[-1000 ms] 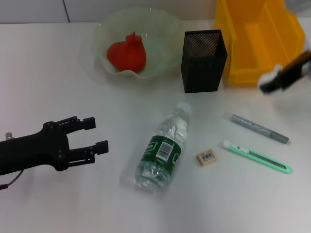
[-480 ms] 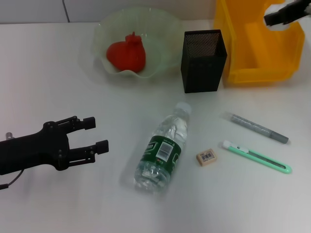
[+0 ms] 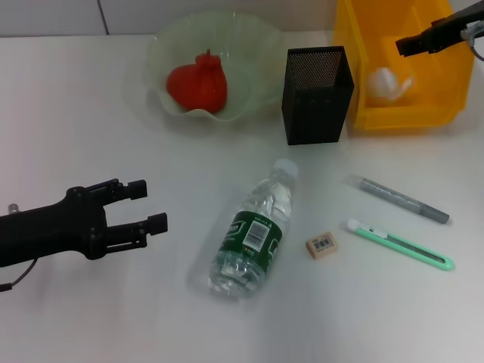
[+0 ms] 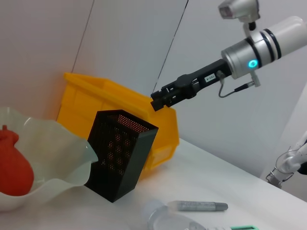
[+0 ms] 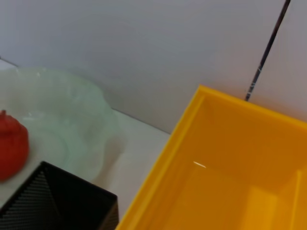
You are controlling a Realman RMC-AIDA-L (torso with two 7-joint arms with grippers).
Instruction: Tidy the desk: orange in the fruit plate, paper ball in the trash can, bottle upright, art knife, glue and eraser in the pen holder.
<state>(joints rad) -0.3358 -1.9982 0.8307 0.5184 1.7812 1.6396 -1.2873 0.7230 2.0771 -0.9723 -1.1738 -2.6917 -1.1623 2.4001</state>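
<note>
Dropped since a second ago, the paper ball (image 3: 384,82) lies in the yellow bin (image 3: 355,72) below the right claw (image 3: 404,47), now emptied; the left claw (image 3: 147,206) waits open beside the bottle (image 3: 254,231).

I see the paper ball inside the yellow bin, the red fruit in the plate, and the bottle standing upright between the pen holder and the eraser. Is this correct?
Not entirely. The bottle is not upright: the head view shows it lying on its side on the desk, cap toward the pen holder, with the eraser beside it. The rest holds: the paper ball lies inside the yellow bin, and the red fruit sits in the plate.
</note>
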